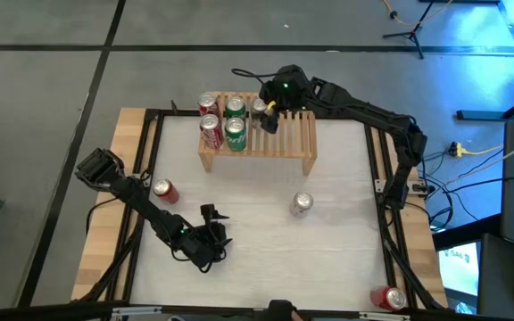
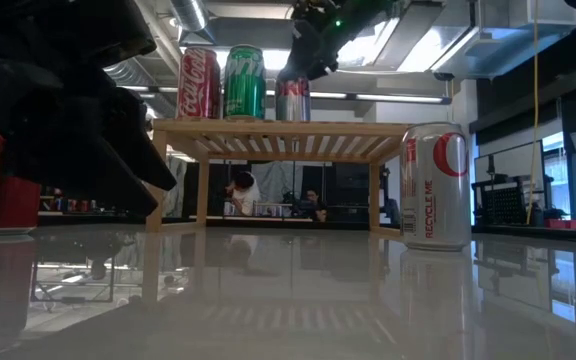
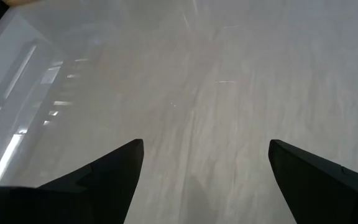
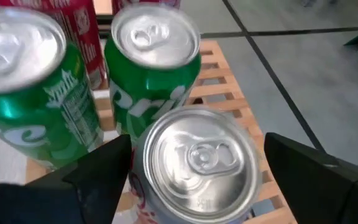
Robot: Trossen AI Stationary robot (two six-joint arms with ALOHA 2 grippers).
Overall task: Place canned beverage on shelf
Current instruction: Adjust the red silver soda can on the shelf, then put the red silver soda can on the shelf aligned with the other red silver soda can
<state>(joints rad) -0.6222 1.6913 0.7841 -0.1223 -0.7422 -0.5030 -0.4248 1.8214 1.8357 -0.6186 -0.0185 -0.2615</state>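
On the shelf (image 1: 279, 143), at the far middle of the table (image 1: 266, 241): two red cans (image 1: 210, 130) and two green cans (image 1: 235, 132) clustered at its left end, plus a silver can (image 1: 259, 109) just beside them. Straddling that silver can, the right gripper (image 1: 271, 119), fingers (image 4: 98, 174) spread to either side, with a sliver of gap showing in the wrist view (touching or apart, hard to say). Crowding that gripper closely, the green cans.

Off the shelf: another silver can (image 1: 302, 204) upright on the table's right half, a red can (image 1: 166, 191) near the left arm, one more red can (image 1: 387, 298) at the near right corner inside the frame rail. Low over bare tabletop at the near left, the left gripper (image 1: 214, 234), fingers (image 3: 104, 177) wide apart, empty.

Pale, glossy tabletop, wooden border; grey floor, cables and stands beyond. Under the shelf in the low view, people seated far off in the room. Filling that view's left side, a dark arm, hiding the table behind it.
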